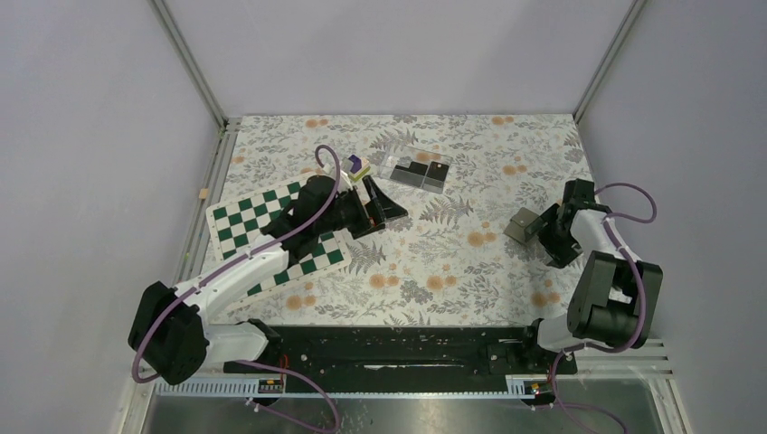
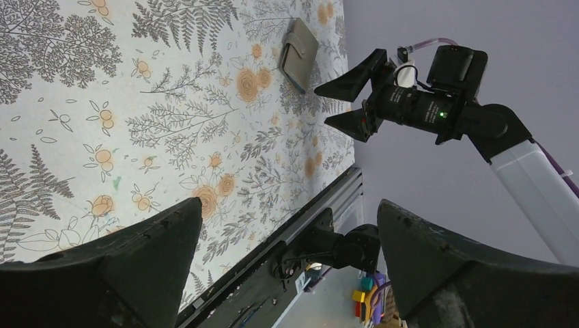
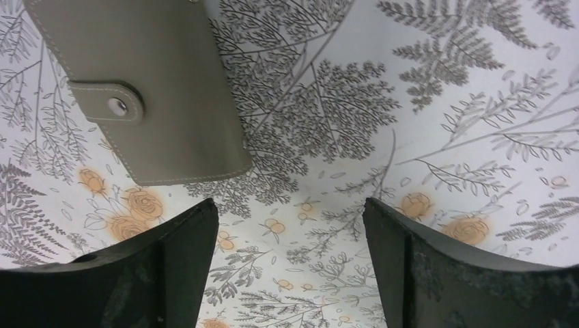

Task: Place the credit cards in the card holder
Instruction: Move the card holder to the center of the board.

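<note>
The card holder (image 1: 522,225) lies shut on the floral cloth at the right, grey-brown, with a dot clasp on its cover. It shows in the right wrist view (image 3: 143,89) and far off in the left wrist view (image 2: 300,44). My right gripper (image 1: 545,233) is open and empty just beside it; in its own view (image 3: 290,212) the holder lies ahead and to the left of the fingers. The black credit cards (image 1: 412,172) lie inside a clear plastic box at the back centre; one (image 1: 437,169) has an orange spot. My left gripper (image 1: 383,202) is open and empty, near the box (image 2: 287,212).
A green and white chessboard (image 1: 237,224) lies at the left, under my left arm. A purple cube (image 1: 355,165) sits left of the clear plastic box (image 1: 398,163). The black base rail (image 1: 398,348) runs along the near edge. My right gripper also shows in the left wrist view (image 2: 345,102).
</note>
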Controlling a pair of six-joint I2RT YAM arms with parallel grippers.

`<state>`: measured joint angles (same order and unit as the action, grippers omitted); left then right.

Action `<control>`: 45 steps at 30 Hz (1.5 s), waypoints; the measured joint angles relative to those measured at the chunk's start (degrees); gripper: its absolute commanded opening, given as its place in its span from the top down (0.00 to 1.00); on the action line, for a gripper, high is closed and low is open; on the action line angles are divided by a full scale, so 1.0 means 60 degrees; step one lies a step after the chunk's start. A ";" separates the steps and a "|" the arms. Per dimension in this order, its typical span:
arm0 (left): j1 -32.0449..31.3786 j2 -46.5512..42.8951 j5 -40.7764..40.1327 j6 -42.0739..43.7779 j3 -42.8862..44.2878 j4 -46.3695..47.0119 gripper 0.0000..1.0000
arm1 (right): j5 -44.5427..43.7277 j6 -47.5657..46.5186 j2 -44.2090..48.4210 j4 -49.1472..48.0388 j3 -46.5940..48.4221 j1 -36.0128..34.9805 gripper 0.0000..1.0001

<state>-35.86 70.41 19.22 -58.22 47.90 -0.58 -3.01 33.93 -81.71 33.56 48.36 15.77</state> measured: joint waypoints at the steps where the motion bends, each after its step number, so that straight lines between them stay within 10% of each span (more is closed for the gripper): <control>1: 0.0000 -0.0033 -0.0025 0.0007 0.0000 -0.0040 0.01 | 0.0058 -0.0044 -0.0095 -0.0036 0.0055 0.0004 0.22; 15: 0.0000 -0.1045 -0.0863 0.0455 0.0259 -0.1151 0.01 | 0.0798 -0.0634 -0.2280 -0.0138 0.1169 0.0007 0.33; 21: 0.0000 -0.1096 -0.1031 0.0539 0.0280 -0.1475 0.01 | 0.1078 -0.0933 -0.2535 -0.0011 0.1588 0.0007 0.73; 32: 0.0000 -0.1096 -0.1104 0.0561 0.0317 -0.1727 0.01 | 0.1701 -0.1308 -0.2605 0.0164 0.1672 -0.0025 0.99; 45: 0.0000 -0.0211 -0.0973 0.0441 0.0317 -0.1734 0.01 | 0.2688 -0.1479 -0.1639 0.0586 0.1530 -0.1810 1.00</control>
<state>-35.86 69.14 13.39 -55.57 49.80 -10.98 13.13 25.06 -91.55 37.08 57.54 4.91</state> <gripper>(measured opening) 0.986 0.016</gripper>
